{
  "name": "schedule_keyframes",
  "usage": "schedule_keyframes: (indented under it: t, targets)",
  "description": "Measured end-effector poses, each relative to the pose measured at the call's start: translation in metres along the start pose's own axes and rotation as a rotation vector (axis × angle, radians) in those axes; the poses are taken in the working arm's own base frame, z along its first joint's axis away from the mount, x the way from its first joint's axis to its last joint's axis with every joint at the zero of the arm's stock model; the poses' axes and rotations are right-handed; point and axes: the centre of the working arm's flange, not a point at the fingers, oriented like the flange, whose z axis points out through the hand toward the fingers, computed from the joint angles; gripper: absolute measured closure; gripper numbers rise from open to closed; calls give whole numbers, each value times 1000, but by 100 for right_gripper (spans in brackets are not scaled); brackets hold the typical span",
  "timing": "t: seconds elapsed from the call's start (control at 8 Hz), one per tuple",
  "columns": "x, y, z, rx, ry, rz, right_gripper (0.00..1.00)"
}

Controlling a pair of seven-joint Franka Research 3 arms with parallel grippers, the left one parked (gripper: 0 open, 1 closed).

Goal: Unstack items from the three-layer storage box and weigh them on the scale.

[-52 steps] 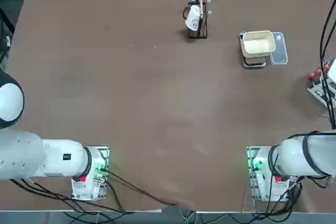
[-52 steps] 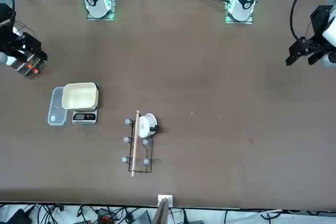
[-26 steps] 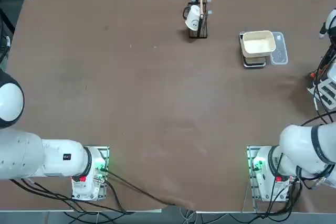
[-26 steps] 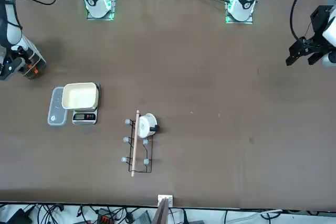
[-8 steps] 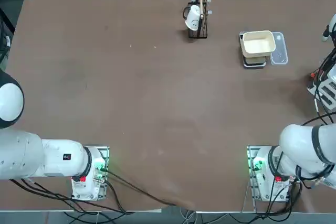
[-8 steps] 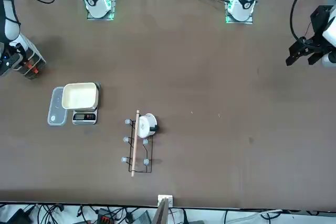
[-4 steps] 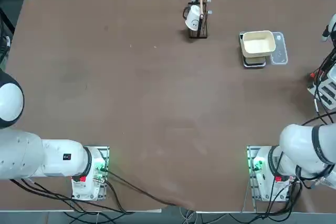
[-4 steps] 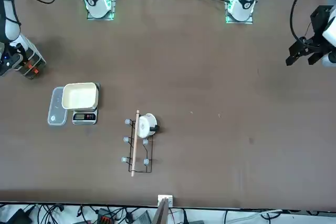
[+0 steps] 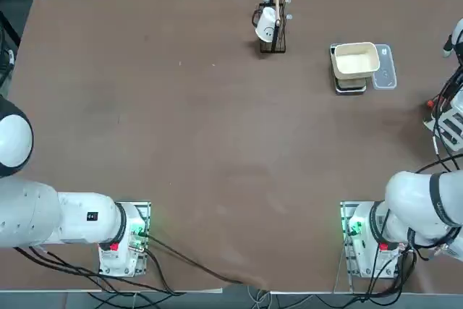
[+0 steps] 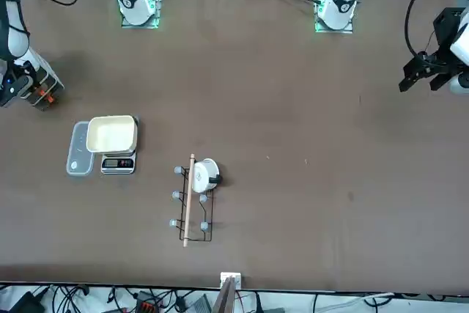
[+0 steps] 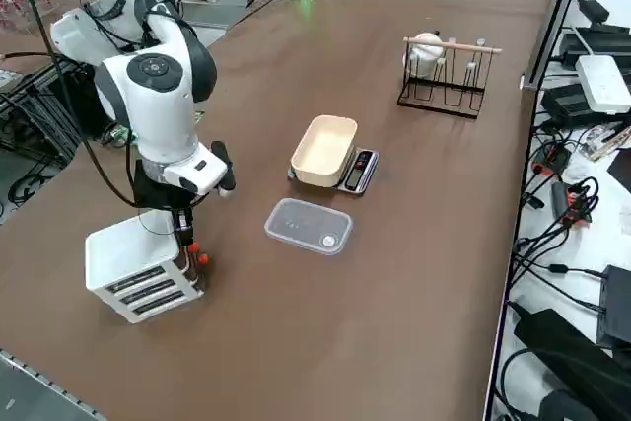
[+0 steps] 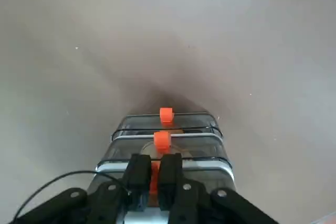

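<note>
Bench [image 9: 217, 128]: brown, wide; layout unchanged from a second ago. Against the oldest earlier pictures, the right arm has swung out to the bench's right edge and come down over the storage box; in the last second it has not moved.

Right arm: white, reaching down at the robot's right side of the bench.

Three-layer storage box [image 11: 133, 268]: white-grey, three stacked tiers, standing upright at the right edge of the bench, well apart from the scale. Its long axis runs along that edge. The orange tabs [image 12: 163, 139] sit one above the other on the end that faces the scale side.

Scale [image 11: 357, 171]: dark-grey, flat, long axis running across the bench, display end pointing away from the box. Cream bowl [image 11: 323, 150] on its platform. Translucent plate [image 11: 308, 226] flat on the bench just beside it.

Wire stand [image 11: 446, 76]: black, with a white cup, at the far edge.

Right gripper [image 12: 153, 178]: at the box's tabbed end; fingers [image 12: 169, 174] pinched onto the top orange tab.

Items: not discernible.
</note>
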Motion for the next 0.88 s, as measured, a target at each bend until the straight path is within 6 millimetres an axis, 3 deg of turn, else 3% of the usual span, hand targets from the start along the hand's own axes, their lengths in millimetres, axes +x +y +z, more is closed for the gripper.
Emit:
schedule_keyframes:
  t: [0.38,0.88]
  targets:
    - [17,-4,-6,0,-10,-24,88]
    - [79,-13,-24,-36,-10,-73,88]
